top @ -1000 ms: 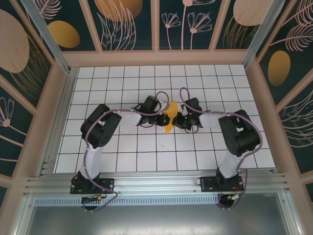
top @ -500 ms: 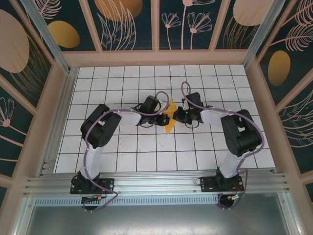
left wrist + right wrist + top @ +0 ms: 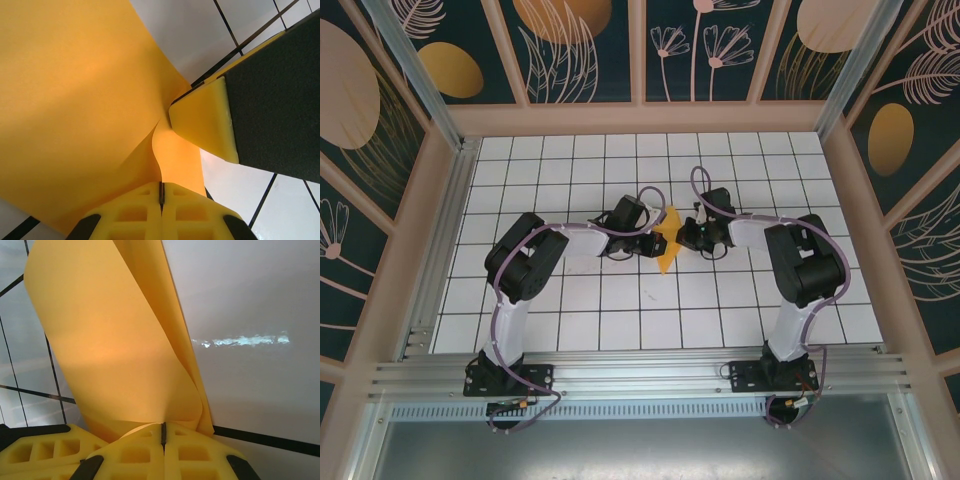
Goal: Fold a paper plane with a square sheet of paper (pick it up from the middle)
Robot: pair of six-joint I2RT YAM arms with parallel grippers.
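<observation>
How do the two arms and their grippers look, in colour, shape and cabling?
Both the left arm and the right arm have bulky black joint housings joined by pale grey links. A lilac cable runs along each arm in loops. The left gripper and the right gripper have bright yellow fingers with square lattice recesses and black inserts.

A robot lab test cell: a white gridded table (image 3: 570, 160) boxed in by leaf-patterned wall panels (image 3: 580, 50), with left arm (image 3: 525, 265) and right arm (image 3: 805, 265) bolted to an aluminium rail (image 3: 640, 375).
</observation>
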